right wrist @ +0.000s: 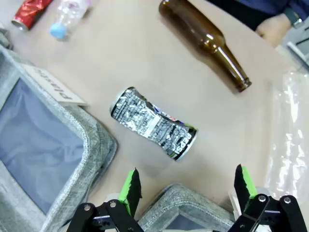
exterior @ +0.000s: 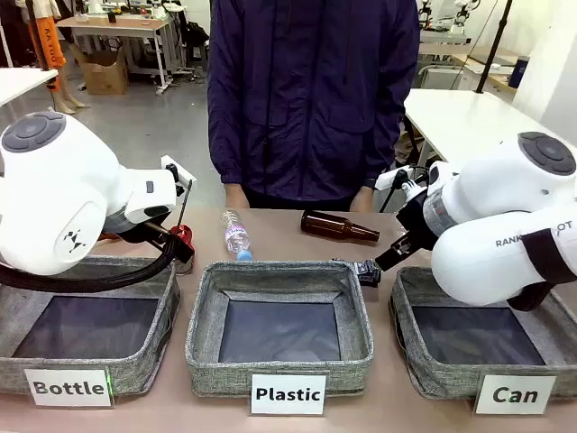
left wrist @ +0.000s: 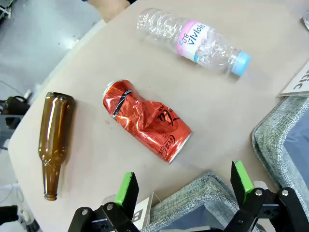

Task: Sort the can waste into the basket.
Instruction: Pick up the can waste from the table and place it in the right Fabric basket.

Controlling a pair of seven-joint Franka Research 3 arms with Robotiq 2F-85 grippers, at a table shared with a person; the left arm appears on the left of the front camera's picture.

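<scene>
A crushed red can lies on the table just beyond my left gripper, which hangs open above it with nothing between its green pads. In the front view the red can peeks out beside the left arm. A crushed silver can with dark print lies just ahead of my open right gripper, between two basket rims. In the front view the right gripper sits by the far left corner of the grey basket labelled "Can", which is empty.
Grey baskets labelled "Bottle" and "Plastic" stand left and centre. A clear plastic bottle, a brown glass bottle and another brown bottle lie on the table. A person stands at the far edge.
</scene>
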